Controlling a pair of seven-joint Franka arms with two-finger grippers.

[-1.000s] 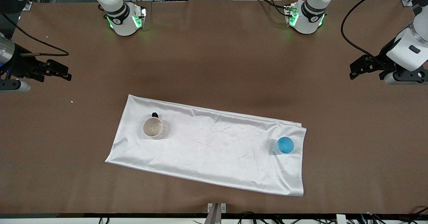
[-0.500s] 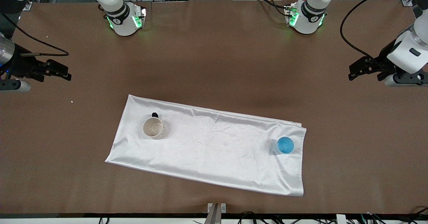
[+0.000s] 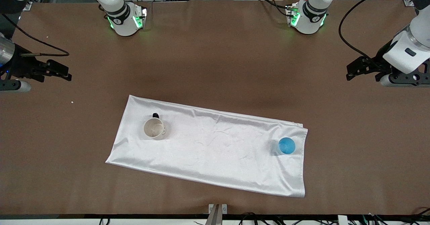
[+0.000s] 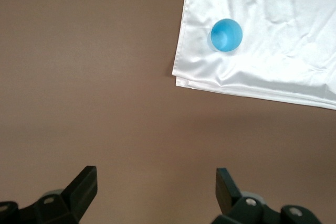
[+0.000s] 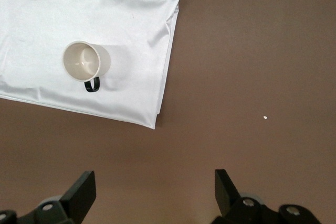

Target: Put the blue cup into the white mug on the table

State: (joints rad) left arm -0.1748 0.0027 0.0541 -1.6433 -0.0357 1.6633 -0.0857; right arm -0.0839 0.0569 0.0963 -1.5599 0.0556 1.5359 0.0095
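Observation:
The blue cup stands upright on the white cloth near the left arm's end; it also shows in the left wrist view. The white mug with its black handle stands upright on the cloth toward the right arm's end; it also shows in the right wrist view. My left gripper is open and empty over bare brown table at the left arm's end, well away from the cup. My right gripper is open and empty over bare table at the right arm's end.
The white satin cloth lies spread across the table's middle, wrinkled, with both vessels on it. A small white crumb lies on the table near the right gripper. Both arm bases stand along the table's edge farthest from the front camera.
My left gripper has shifted slightly toward the table's middle. The right arm, cup and mug have not moved.

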